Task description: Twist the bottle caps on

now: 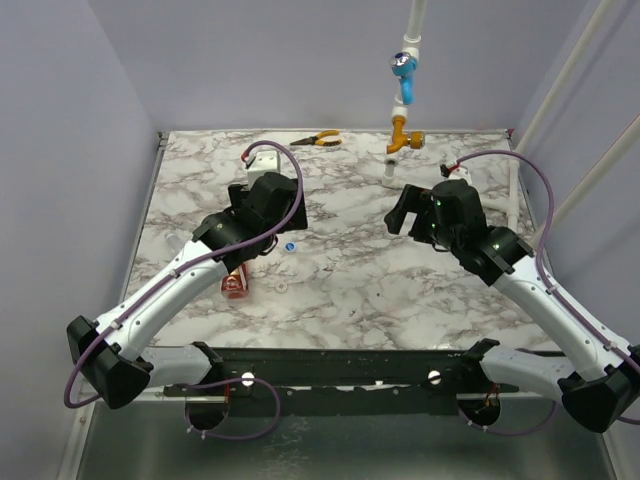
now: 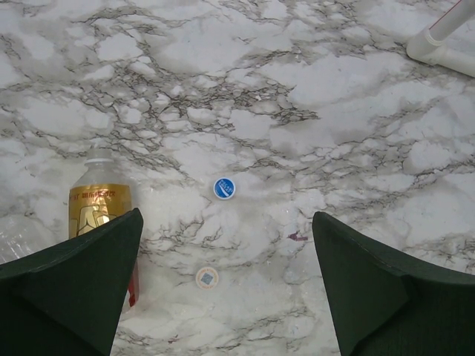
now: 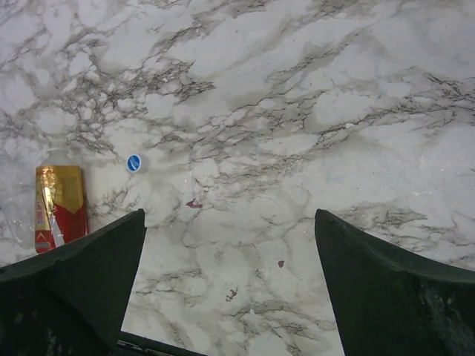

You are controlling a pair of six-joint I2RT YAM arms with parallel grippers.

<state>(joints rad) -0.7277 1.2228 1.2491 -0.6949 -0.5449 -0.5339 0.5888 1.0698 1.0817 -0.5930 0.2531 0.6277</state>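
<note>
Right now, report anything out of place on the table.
The bottle lies on its side, not upright, and its neck looks bare. A blue cap and a pale cap lie loose nearby, neither screwed on.

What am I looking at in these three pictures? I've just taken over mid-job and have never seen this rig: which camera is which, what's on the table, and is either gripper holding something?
The machine is two robot arms bolted at the near edge of a marble-patterned table. The wide picture comes from a fixed camera above and behind them, with the left arm on the left. The other two come from a camera on each wrist, looking down past its own dark fingers. On the table lie a small bottle with a red and gold label, a blue cap and a pale cap. At the far edge are yellow-and-black pliers and, higher up, a blue valve. The left gripper hangs open above the caps. The right gripper is open over bare table. Neither holds anything.
</note>
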